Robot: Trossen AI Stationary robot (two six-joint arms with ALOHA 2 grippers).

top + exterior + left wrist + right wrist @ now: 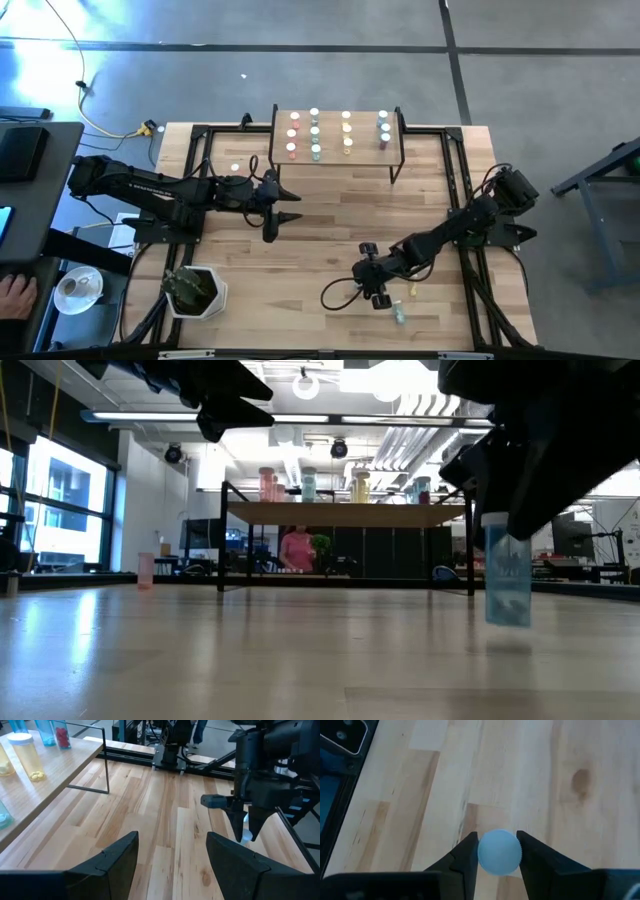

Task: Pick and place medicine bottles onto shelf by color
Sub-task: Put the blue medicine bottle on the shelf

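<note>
My overhead camera looks straight down on the whole table (pixel 330 215), with the shelf (pixel 338 135) at its far edge. My low camera sits at tabletop height, facing level across to that same shelf (pixel 345 515) and the room behind. The left wrist camera looks forward over the planks, catching the shelf (pixel 45 780) and the right arm. The right wrist camera points straight down, very close to the table (pixel 520 775).

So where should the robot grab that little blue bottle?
By its round white cap, coming straight down from above. The blue bottle stands upright, and the right gripper already has a finger on each side of the cap.
</note>
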